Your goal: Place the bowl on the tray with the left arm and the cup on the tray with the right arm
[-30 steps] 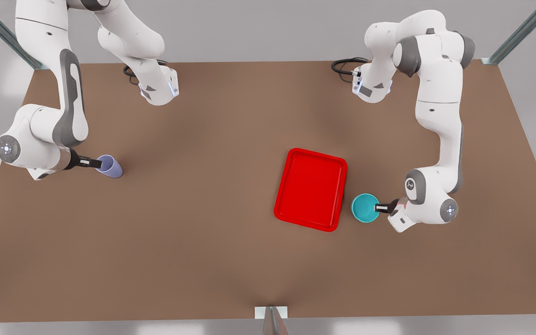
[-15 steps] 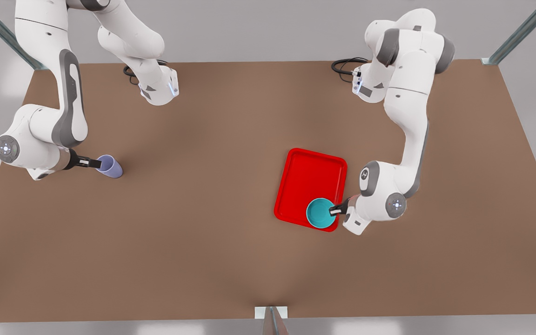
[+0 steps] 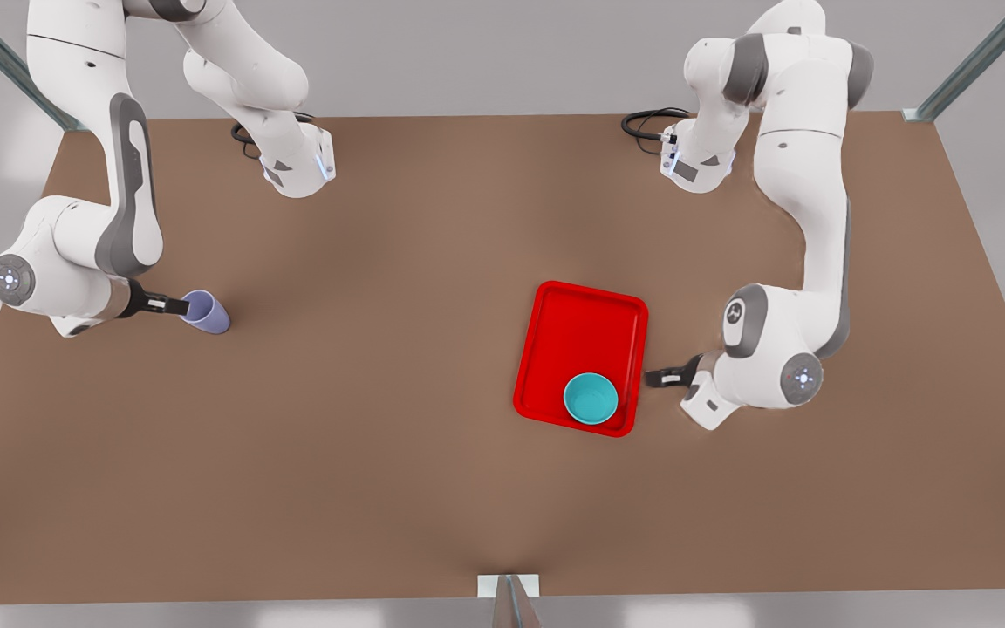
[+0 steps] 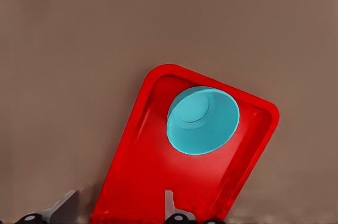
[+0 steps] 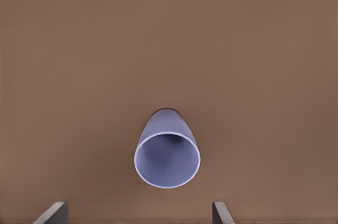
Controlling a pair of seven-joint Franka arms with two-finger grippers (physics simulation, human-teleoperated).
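Since the earlier frames, the small glossy turquoise-teal bowl (image 3: 591, 399) has gone from the brown table beside the tray onto the flat bright red rectangular tray (image 3: 585, 327), and the left gripper (image 3: 661, 378) has let go and is pulling back past the rim toward the front view's right.

From the front, the bowl is sitting upright at the tray's near end, apart from the left gripper, which is hanging just beside the tray's edge. Far toward the front view's left, the right gripper (image 3: 178, 306) is hovering at the small pale lavender handleless cup (image 3: 206, 311), which is standing on the table well apart from the tray.

On the left wrist camera, the fingers (image 4: 60, 209) are standing spread and empty, with the bowl (image 4: 203, 120) resting inside the tray (image 4: 142, 182) beyond them.

On the right wrist camera, the fingers (image 5: 53, 212) are also spread wide, flanking the cup (image 5: 167, 152) without touching it.

Judging by this, the bowl half is finished; the cup is not yet grasped, so closing, carrying and setting down are all remaining.
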